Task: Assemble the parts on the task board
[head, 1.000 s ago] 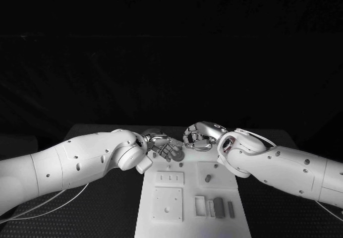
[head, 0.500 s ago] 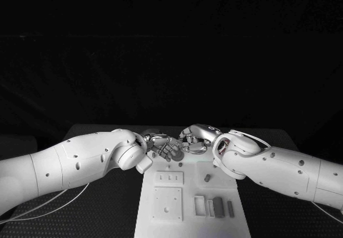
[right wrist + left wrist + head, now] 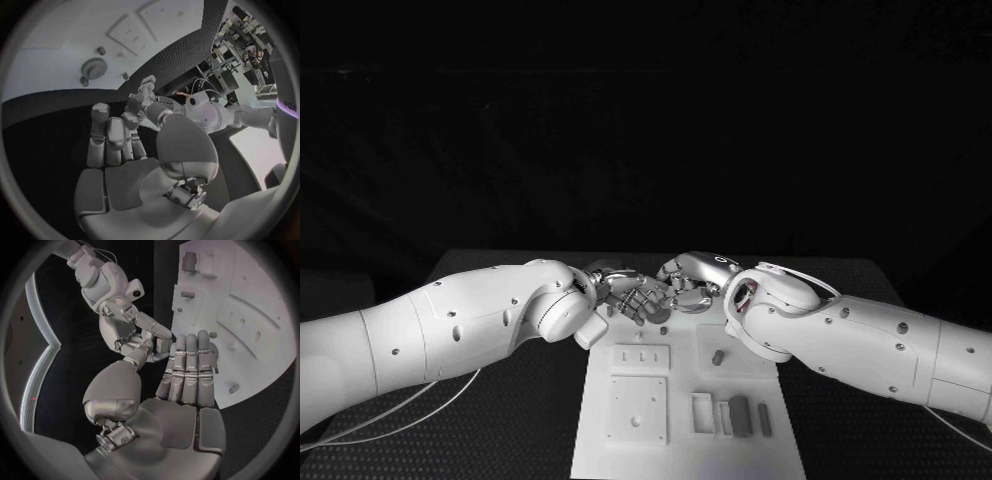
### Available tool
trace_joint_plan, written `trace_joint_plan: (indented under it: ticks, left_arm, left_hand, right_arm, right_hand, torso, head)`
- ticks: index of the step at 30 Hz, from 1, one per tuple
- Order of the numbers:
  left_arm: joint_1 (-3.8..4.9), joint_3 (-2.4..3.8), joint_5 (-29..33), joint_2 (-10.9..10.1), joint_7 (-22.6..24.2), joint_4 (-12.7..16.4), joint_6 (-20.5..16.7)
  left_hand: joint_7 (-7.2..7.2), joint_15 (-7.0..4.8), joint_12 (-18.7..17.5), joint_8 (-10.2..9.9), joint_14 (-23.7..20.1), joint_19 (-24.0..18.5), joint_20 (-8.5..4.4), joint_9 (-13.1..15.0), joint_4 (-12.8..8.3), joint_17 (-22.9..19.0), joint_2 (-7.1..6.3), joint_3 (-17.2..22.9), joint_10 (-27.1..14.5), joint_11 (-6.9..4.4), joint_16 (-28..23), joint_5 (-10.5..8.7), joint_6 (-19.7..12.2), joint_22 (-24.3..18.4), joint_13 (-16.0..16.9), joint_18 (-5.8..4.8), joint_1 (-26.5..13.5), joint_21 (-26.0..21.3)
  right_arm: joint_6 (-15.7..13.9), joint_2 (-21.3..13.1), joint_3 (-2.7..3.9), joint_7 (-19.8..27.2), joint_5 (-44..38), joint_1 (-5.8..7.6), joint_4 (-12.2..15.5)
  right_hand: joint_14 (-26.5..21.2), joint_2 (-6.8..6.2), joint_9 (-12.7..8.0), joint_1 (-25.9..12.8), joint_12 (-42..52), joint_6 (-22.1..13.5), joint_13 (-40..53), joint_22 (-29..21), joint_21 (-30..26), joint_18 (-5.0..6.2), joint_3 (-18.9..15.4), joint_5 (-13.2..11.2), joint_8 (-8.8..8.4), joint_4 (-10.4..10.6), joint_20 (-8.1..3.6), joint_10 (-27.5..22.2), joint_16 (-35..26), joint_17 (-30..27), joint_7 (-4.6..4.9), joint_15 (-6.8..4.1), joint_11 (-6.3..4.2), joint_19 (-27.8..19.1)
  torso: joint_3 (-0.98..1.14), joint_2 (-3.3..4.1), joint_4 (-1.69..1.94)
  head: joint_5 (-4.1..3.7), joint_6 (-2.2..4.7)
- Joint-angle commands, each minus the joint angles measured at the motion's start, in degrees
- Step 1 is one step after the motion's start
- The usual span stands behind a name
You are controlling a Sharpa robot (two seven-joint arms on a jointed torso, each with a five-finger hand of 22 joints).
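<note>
Your two hands meet above the far end of the task board (image 3: 635,378), which lies lengthwise down the middle of the black table (image 3: 516,400). Your left hand (image 3: 635,296) reaches in over the board's far left corner; from its wrist, the fingers (image 3: 187,365) lie straight and close side by side, extended flat over the board's edge, with nothing visibly in them. Your right hand (image 3: 689,281) sits just beside it, almost touching fingertip to fingertip. Its fingers (image 3: 109,137) are curled partway; whether something small is pinched between them you cannot tell from these views.

On the board, a small grey peg (image 3: 718,356) stands upright in the right-hand column, near your right forearm. Nearer you, a row of upright grey and white blocks (image 3: 740,416) stands along the right side. On the left side sit a small slotted plate (image 3: 645,357) and, below it, a larger square plate (image 3: 638,409). From the right wrist, a round disc (image 3: 94,66) lies on the board's far end.
</note>
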Motion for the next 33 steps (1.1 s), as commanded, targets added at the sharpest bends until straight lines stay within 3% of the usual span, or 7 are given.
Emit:
trace_joint_plan:
  ticks: [1, 13, 19, 22, 26, 33]
  left_arm:
    - [0.07, 0.07, 0.57, 0.30, -0.07, 0.13, 0.72]
    - [0.07, 0.07, 0.48, 0.50, 0.47, 0.16, 0.08]
    - [0.07, 0.07, 0.36, 0.37, 0.59, 0.21, -0.95]
    - [0.07, 0.07, -0.28, 0.36, 0.49, 0.12, -1.31]
    - [0.06, 0.07, -0.44, 0.39, 0.42, 0.06, -1.41]
    - [0.06, 0.07, -0.64, 0.54, 0.24, -0.13, -1.66]
  left_hand:
    - [0.32, -0.01, -0.04, -0.18, 0.02, 0.07, -0.15, -0.04, -0.19, 0.12, 0.45, 0.13, 0.12, 0.17, 0.13, -0.22, 0.04, 0.11, 0.10, 0.81, -0.04, -0.03]
    - [0.20, -0.07, 0.01, -0.07, 0.17, 0.20, -0.19, 0.06, -0.81, 0.55, 1.20, 0.28, 0.33, 0.07, 0.16, -0.22, 0.40, 0.45, 0.42, 0.84, 0.47, 0.06]
    - [-0.11, -0.28, 0.23, 0.25, 0.69, 0.64, -0.33, 0.27, -1.87, 1.04, 3.02, 0.77, 0.88, -0.20, 0.34, -0.22, 1.13, 0.86, 0.84, 0.91, 1.51, 0.30]
    - [-1.49, -1.37, 1.88, 1.91, 3.19, 3.00, -1.09, 1.11, -3.10, 2.14, 3.99, 0.65, 3.81, -1.57, 2.20, -0.21, 4.19, 2.01, 1.99, 1.28, 2.38, 1.91]
    - [-2.03, -1.87, 2.31, 2.25, 3.63, 3.57, -1.59, 1.39, -4.21, 2.82, 5.25, 0.98, 4.49, -2.02, 3.10, -0.21, 5.15, 2.84, 2.72, 1.25, 3.10, 2.57]
    - [-2.44, -2.16, 2.65, 2.48, 3.89, 3.93, -1.96, 1.66, -4.70, 3.35, 6.08, 2.60, 5.09, -2.39, 3.87, -0.23, 6.11, 3.68, 3.53, 1.04, 3.94, 3.08]
  right_arm:
    - [0.93, 0.15, -0.01, 0.19, -0.60, -0.08, 0.37]
    - [1.83, 0.69, -0.04, 0.31, -0.52, -0.17, -0.01]
    - [1.86, 0.50, -0.10, 0.14, -0.51, -0.27, -0.30]
    - [1.78, 0.48, -0.10, 0.16, -0.51, -0.29, -0.23]
    - [1.88, 0.56, -0.10, 0.25, -0.50, -0.34, -0.02]
    - [2.09, 0.67, -0.10, 0.37, -0.43, -0.44, -0.07]
  right_hand:
    - [0.07, 0.52, 0.08, -0.15, 0.35, 8.56, -0.05, 0.97, 0.34, 1.14, 0.00, 0.19, 0.18, -0.42, -0.21, -0.16, 0.11, 0.00, 0.52, -0.15, -0.25, 0.21]
    - [0.12, 0.56, 0.11, -0.22, 0.35, 8.56, -0.05, 0.97, 0.34, 1.14, 0.01, 0.19, 0.16, -0.48, -0.21, -0.15, 0.12, 0.06, 0.52, -0.15, -0.26, 0.22]
    - [0.16, 0.58, 0.13, -0.25, 0.35, 8.57, -0.05, 0.97, 0.35, 1.14, 0.01, 0.19, 0.16, -0.51, -0.22, -0.15, 0.13, 0.11, 0.52, -0.16, -0.26, 0.23]
    - [0.15, 0.58, 0.14, -0.26, 0.35, 8.57, -0.05, 0.97, 0.35, 1.14, 0.01, 0.19, 0.15, -0.52, -0.22, -0.15, 0.13, 0.09, 0.52, -0.16, -0.26, 0.23]
    - [0.18, 0.59, 0.15, -0.28, 0.35, 8.57, -0.05, 0.97, 0.35, 1.14, 0.01, 0.19, 0.15, -0.54, -0.22, -0.15, 0.14, 0.14, 0.52, -0.16, -0.26, 0.24]
    - [0.22, 0.59, 0.17, -0.31, 0.36, 8.59, -0.05, 0.97, 0.35, 1.14, 0.01, 0.19, 0.15, -0.58, -0.23, -0.14, 0.15, 0.18, 0.51, -0.16, -0.26, 0.24]
  torso:
    - [0.05, 0.02, -0.01]
    - [0.05, 0.09, -0.04]
    - [0.07, 0.09, -0.05]
    - [0.05, 0.08, 0.00]
    - [0.05, 0.09, 0.02]
    - [0.08, 0.08, 0.00]
  head:
    - [0.02, 0.05]
    - [-0.03, 0.08]
    - [-0.04, -0.07]
    - [-0.09, -0.14]
    - [-0.08, -0.19]
    - [-0.05, -0.24]
